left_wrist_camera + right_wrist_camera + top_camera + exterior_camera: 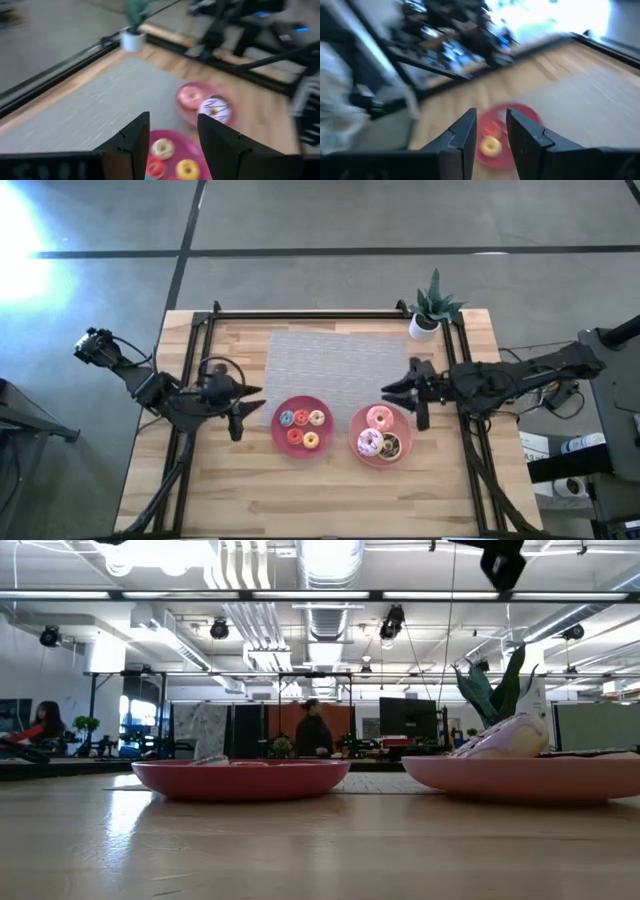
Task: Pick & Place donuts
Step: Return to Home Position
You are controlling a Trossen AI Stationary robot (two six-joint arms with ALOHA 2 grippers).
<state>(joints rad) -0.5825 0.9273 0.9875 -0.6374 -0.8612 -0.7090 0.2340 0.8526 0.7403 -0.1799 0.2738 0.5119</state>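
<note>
Several tiny donuts, orange, yellow and red (300,427), lie in the left pink plate (277,412); they also show in the left wrist view (163,148). A pink donut (378,417), a pale sprinkled one (369,442) and a brown-iced one (390,446) lie in the right pink plate (353,430). My left gripper (257,404) is open and empty, just left of the left plate; its own view (172,135) shows the gap. My right gripper (392,393) is open and empty, above the far edge of the right plate; its own view (491,132) looks toward the left plate (520,112).
A grey mat (335,365) lies on the wooden table beyond the plates. A small potted plant (432,308) stands at the far right corner. Black frame rails (300,315) run along the far and side edges. In the low view both plates (240,778) (520,775) stand close.
</note>
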